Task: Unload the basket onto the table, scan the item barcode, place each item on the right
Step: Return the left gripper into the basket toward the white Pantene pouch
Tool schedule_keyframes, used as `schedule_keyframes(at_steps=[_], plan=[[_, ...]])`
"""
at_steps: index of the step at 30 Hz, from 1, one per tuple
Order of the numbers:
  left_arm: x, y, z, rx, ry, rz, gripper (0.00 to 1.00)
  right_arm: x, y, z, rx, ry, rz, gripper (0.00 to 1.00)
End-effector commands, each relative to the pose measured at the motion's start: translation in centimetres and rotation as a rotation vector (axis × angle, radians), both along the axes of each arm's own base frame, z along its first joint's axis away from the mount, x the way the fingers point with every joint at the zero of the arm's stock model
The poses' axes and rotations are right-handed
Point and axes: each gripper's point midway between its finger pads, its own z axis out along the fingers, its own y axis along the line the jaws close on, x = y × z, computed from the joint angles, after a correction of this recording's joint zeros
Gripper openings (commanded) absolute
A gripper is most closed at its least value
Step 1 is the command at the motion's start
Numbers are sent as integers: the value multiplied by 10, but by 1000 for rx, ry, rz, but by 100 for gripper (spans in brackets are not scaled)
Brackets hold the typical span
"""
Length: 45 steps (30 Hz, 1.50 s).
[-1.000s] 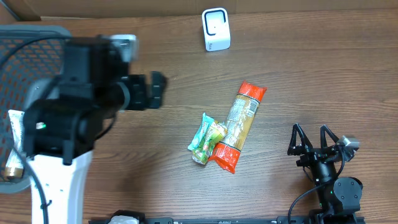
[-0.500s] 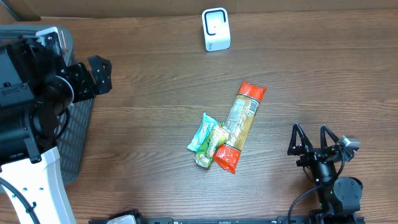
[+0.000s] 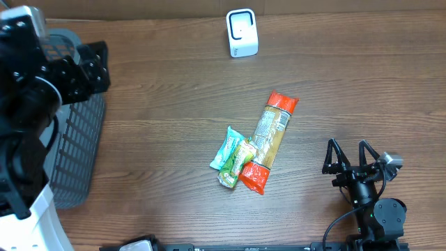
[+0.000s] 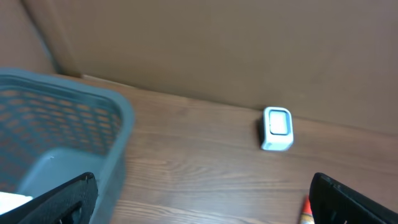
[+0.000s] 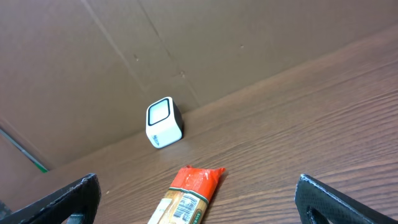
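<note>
With the left gripper (image 3: 103,67) by the basket (image 3: 77,160) and the right gripper (image 3: 347,150) both wide and empty, pickup was pending: next, reach into the basket for the white packet there.

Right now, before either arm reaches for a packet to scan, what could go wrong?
The green packet lies against the orange pasta packet, so a grab could pinch or drag both. The pasta packet lies flat with its barcode up, while the scanner stands far back; it likely needs turning and may slip. The left arm hangs above the basket and could snag its rim.
</note>
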Motion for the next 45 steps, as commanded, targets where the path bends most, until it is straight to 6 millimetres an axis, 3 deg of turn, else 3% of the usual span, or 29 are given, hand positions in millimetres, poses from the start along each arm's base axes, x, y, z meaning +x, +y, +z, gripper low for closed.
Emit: schedule_keyframes(at_steps=[1, 12, 18, 23, 30, 35, 45], plan=[[5, 28, 2, 48, 40, 137, 100, 0, 1, -1, 0, -8, 6, 100], [-2, 83, -22, 104, 161, 459, 100, 0, 1, -1, 0, -8, 6, 100], [-16, 115, -33, 84, 209, 577, 100, 0, 1, -1, 0, -8, 6, 100], [-9, 132, -52, 82, 259, 580, 100, 0, 1, -1, 0, -8, 6, 100], [2, 161, -102, 115, 398, 589, 100, 0, 1, -1, 0, -8, 6, 100], [-10, 197, -141, 75, 497, 663, 100, 0, 1, -1, 0, -8, 6, 100], [8, 226, -207, -31, 552, 374, 98, 0, 1, -1, 0, -8, 6, 100]])
